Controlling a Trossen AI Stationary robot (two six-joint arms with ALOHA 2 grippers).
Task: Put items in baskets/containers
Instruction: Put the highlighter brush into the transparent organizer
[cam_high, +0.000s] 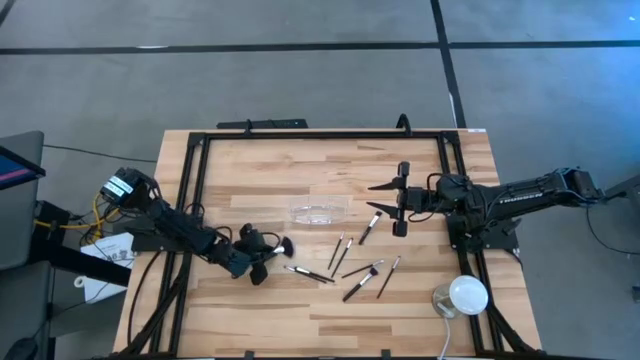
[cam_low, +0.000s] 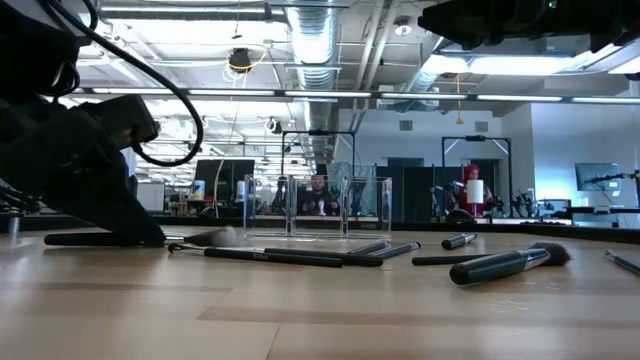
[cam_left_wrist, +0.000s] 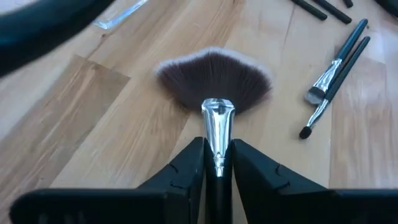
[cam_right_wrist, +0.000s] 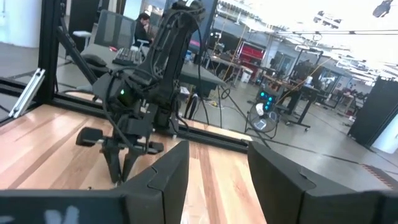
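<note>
My left gripper (cam_high: 262, 250) is low over the table's left half and shut on the fan-shaped brush (cam_left_wrist: 214, 78), whose wide dark head (cam_high: 285, 245) points toward the table's right. The clear plastic container (cam_high: 320, 211) stands on the table just beyond it; it also shows in the low view (cam_low: 318, 205). Several slim brushes (cam_high: 345, 262) lie flat on the wood right of the fan brush; two of them show in the left wrist view (cam_left_wrist: 336, 68). My right gripper (cam_high: 400, 200) is open and empty, right of the container; its fingers show in its wrist view (cam_right_wrist: 217, 174). My left gripper pinches the fan brush between its two fingers at the lower end of the silver ferrule (cam_left_wrist: 217, 152), where it meets the dark handle. The fingers come low from the table's left and lie along the brush. The head (cam_low: 215, 237) sticks out ahead, close to the table; whether it touches, I cannot tell.
A white round dome-shaped object (cam_high: 468, 295) sits at the table's near right corner. A black frame (cam_high: 320, 135) runs around the tabletop's far and side edges. Bare wood shows on the far half of the table (cam_high: 300, 170) and near the front edge (cam_high: 300, 320).
</note>
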